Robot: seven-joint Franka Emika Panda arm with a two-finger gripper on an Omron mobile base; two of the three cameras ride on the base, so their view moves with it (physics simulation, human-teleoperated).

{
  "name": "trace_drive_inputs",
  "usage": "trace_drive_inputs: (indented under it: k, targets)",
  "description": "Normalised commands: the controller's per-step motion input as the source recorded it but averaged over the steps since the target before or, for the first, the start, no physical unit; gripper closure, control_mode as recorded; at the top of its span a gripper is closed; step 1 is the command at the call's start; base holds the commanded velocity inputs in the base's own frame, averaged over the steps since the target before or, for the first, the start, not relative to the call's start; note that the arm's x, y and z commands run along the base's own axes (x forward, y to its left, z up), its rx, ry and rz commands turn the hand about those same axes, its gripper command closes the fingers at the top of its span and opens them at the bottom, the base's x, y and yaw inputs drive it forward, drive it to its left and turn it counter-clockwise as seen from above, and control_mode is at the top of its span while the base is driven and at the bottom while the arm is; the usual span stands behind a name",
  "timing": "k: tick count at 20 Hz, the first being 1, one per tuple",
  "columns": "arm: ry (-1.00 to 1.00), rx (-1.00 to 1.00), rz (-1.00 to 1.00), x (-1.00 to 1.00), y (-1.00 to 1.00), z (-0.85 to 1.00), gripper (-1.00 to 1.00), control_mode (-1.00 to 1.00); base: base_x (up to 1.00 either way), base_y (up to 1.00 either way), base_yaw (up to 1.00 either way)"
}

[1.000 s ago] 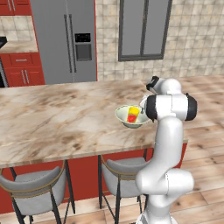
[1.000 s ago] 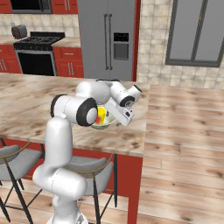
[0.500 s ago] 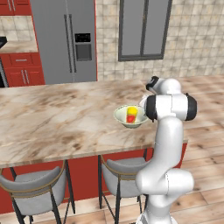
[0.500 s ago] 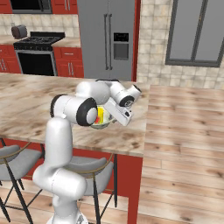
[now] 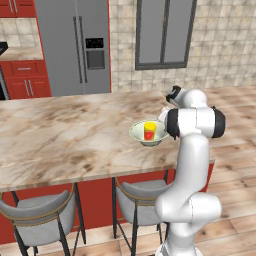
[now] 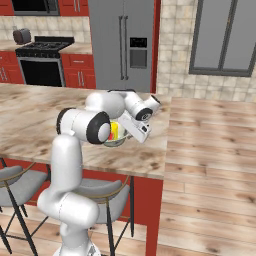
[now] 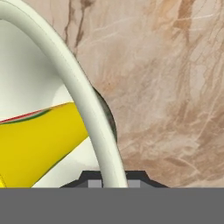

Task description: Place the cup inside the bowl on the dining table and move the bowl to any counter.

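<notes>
From the left base view I read the scene from the left edge across. Two grey stools (image 5: pixel 42 215) occupy the lower left, tucked under the dining table (image 5: pixel 65 140), whose marble top spans the middle of the frame. Right of centre, near the table's front edge, stands the bowl (image 5: pixel 148 134). The cup (image 5: pixel 149 131) stands upright inside it, yellow with a red mark on its side. Just right of the bowl, the white arm (image 5: pixel 192 150) hides the hand.

In the right base view, the bowl (image 6: pixel 118 140) sits left of centre, mostly hidden behind the arm's elbow; a yellow sliver of the cup (image 6: pixel 114 131) shows in it. The gripper (image 6: pixel 131 136) reaches down at the bowl's right-hand rim.

In the hand view, the cup (image 7: pixel 39 140) fills the lower left, inside the bowl. The bowl's rim (image 7: pixel 83 100) arcs from the upper left down to the bottom centre, passing between the finger tips at the bottom edge. The jaws stand nearly closed, pinching that rim. Bare tabletop (image 7: pixel 175 87) takes the right half.
</notes>
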Motion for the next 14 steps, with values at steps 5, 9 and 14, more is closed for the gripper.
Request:
trace_drive_inputs:
  k: [5, 9, 14]
  targets:
    - [-0.06, 0.02, 0.01, 0.0, 0.0, 0.0, 1.0, -1.0, 0.0, 0.0, 0.0]
    - [-0.07, 0.09, 0.01, 0.0, 0.0, 0.0, 1.0, -1.0, 0.0, 0.0, 0.0]
    - [-0.01, 0.12, 0.01, 0.0, 0.0, 0.0, 1.0, -1.0, 0.0, 0.0, 0.0]
